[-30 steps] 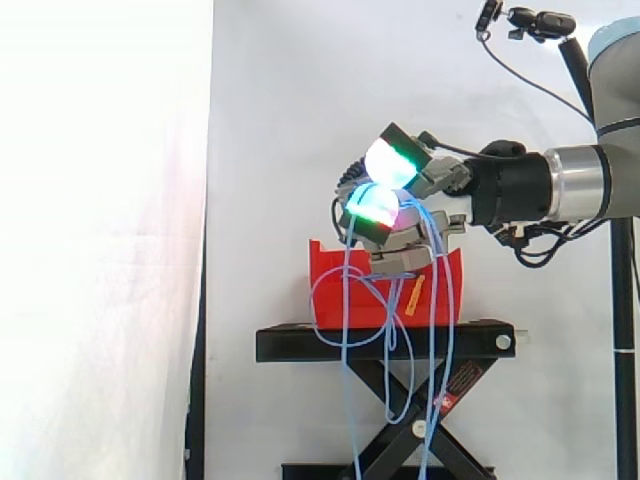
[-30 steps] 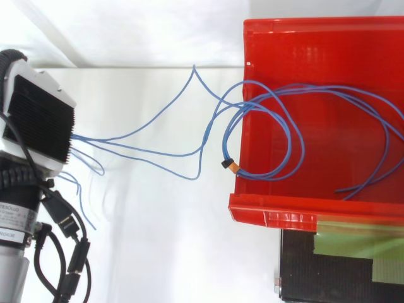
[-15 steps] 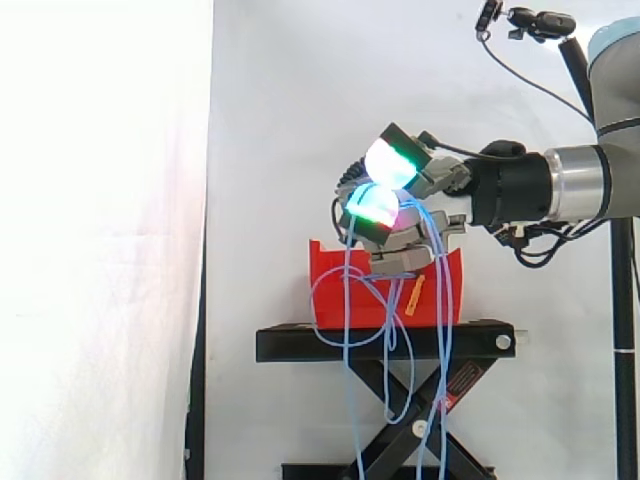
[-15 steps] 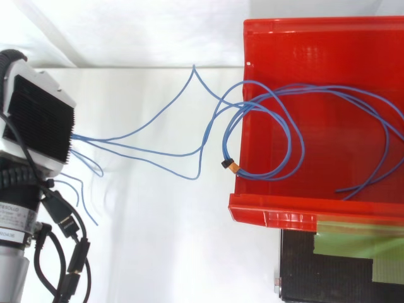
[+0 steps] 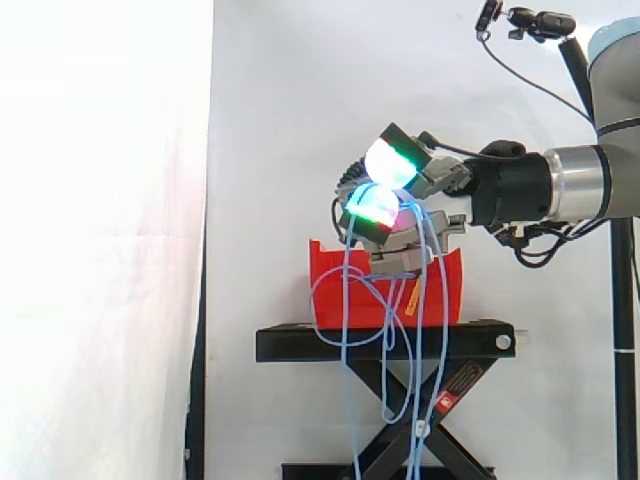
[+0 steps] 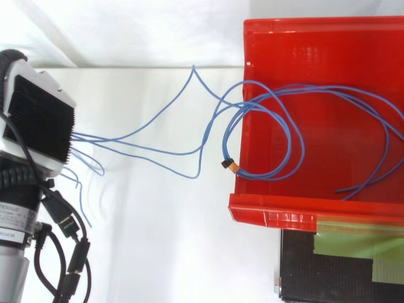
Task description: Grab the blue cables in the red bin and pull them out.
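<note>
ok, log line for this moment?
hand: shut on blue cables | cables: strung over rim, loops inside red bin | task: pull unfinished

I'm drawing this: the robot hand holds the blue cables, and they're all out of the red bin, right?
Not all out. The hand holds the blue cables, but the top view shows loops of them lying inside the red bin.

1. Red bin (image 6: 328,50): glossy, smooth moulded plastic (its rim catches the light).
2. Blue cables (image 6: 193,68): thin, with a smooth plastic sheath.
3. Stand (image 5: 290,343): matt black metal.
4. Curtain (image 5: 100,250): white matt cloth.
5. Hand (image 6: 39,123): matt black ribbed casing.
</note>
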Available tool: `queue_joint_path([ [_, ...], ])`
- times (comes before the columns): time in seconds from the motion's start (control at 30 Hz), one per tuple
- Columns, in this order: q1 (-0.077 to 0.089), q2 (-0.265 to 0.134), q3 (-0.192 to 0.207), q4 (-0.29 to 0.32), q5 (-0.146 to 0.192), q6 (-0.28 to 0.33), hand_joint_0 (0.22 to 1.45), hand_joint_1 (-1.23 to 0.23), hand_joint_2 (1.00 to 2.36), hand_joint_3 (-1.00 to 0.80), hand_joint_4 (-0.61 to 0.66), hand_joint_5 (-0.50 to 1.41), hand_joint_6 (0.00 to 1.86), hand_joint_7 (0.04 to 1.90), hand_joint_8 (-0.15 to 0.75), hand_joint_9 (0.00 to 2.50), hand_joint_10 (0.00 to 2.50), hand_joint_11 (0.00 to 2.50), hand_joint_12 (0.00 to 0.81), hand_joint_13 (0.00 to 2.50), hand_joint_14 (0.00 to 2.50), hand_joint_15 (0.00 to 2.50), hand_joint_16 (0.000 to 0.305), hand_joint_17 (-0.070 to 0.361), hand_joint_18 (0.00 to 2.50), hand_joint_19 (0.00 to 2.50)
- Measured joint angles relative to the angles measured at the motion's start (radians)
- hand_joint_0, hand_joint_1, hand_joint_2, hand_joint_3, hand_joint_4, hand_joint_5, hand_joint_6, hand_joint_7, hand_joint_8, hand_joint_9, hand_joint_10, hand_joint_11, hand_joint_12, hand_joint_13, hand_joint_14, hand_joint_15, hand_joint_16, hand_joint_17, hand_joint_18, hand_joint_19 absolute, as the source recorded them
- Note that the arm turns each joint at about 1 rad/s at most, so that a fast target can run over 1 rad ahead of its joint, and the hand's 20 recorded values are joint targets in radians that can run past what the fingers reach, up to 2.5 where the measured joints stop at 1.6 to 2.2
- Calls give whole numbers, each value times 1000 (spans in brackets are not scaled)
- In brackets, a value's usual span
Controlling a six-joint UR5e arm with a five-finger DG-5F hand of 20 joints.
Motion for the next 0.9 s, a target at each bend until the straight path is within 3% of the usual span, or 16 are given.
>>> queue_joint_path([
  [0.9,0,0,0,0,0,0,987,-1035,1004,-911,79,835,995,461,202,1512,31,1334,273,1188,2500,685,36,81,1293,2031],
])
